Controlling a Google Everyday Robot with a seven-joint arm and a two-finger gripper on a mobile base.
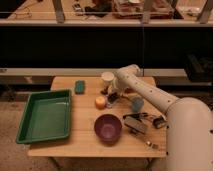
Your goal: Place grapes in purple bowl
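The purple bowl stands empty near the table's front edge, at the middle. The grapes show as a small dark lump just in front of the white cup, partly hidden by the arm. My gripper points down at the table right beside the grapes and just right of the orange fruit. The white arm reaches in from the right and arches over the table's back. Whether the gripper touches the grapes is hidden.
A green tray fills the left side of the table. A green sponge lies at the back. A blue cup stands to the right of the gripper. Dark small objects lie at the front right.
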